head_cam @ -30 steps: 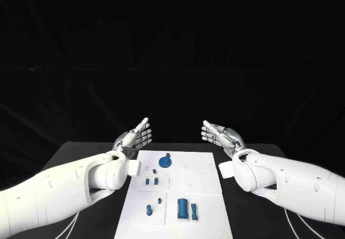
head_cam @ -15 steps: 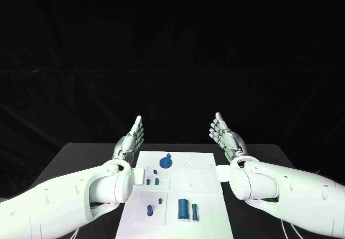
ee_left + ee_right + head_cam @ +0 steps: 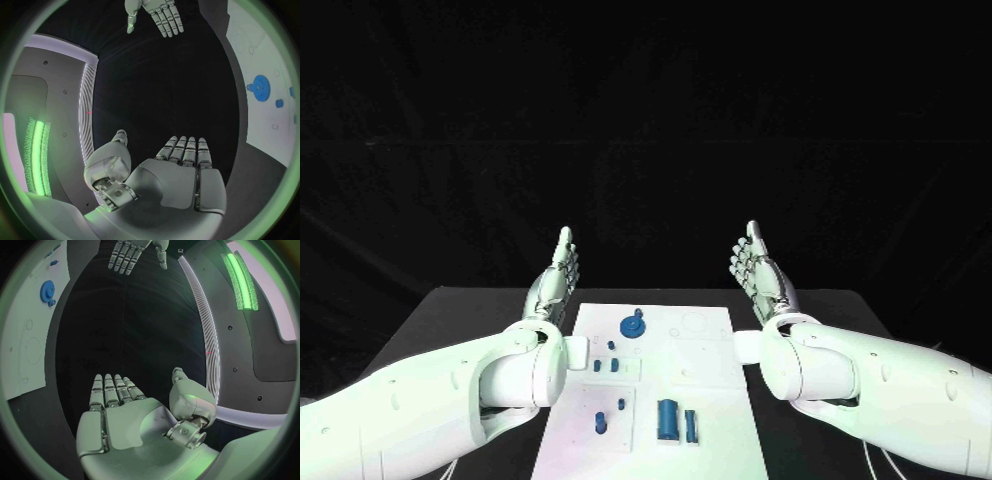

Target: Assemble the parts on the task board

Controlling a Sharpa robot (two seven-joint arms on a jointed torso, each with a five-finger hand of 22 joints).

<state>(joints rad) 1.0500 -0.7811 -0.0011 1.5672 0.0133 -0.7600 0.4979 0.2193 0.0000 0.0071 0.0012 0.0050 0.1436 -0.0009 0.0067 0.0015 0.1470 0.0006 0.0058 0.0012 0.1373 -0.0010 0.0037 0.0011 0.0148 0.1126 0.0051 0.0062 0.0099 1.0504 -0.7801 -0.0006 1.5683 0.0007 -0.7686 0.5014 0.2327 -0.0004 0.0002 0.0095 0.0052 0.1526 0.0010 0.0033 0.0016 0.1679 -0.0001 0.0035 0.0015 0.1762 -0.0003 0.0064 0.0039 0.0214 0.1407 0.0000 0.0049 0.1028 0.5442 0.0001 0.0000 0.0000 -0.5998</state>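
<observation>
The task board lies lengthwise in the middle of the black bench, its near end cut off by the picture's lower edge and its side edges partly hidden behind both forearms. Nearest on it lie two blue cylinders, then small blue pegs, too small to tell apart, then a blue gear. Beyond, the left hand and right hand stand raised with fingers straight, holding nothing.

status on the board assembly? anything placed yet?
Done: can't confirm; the blue gear sits on the task board, seating unclear. In hand: nothing; left hand and right hand are open, raised beside the board. Left: the blue parts near the front edge, untouched.
</observation>
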